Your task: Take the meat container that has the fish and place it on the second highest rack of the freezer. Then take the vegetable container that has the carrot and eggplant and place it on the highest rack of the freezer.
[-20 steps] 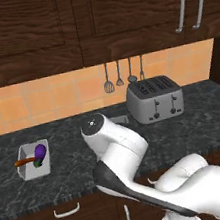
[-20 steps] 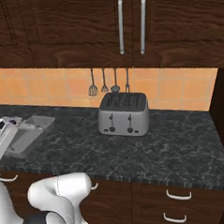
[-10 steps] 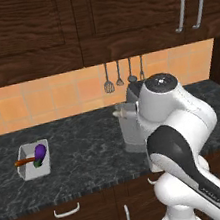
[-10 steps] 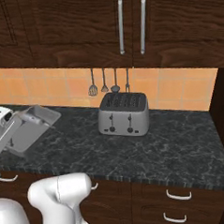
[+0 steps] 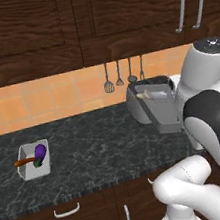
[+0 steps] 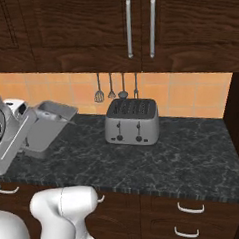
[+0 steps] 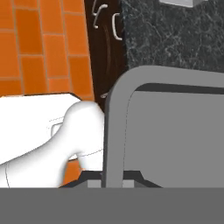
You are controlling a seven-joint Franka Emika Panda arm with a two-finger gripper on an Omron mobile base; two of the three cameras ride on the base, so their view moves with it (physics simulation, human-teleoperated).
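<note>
Left base view: I had the grey meat container [image 5: 158,105] lifted clear of the tabletop [image 5: 99,154], tilted, with the pale fish [image 5: 150,94] lying inside, in front of the toaster [image 5: 137,105]. The end effector [image 7: 113,181] was clenched on the container's rim, its dark tips straddling the grey wall in the hand view. Well to the left, the vegetable container [image 5: 35,159] sat on the dark stone tabletop with the purple eggplant [image 5: 40,152] and the orange carrot [image 5: 24,161] in it. Utensils [image 5: 119,76] hung on the orange tiled wall under dark wood cupboards [image 5: 67,23]. In the right base view the container [image 6: 47,125] hung left of the toaster [image 6: 131,121].
</note>
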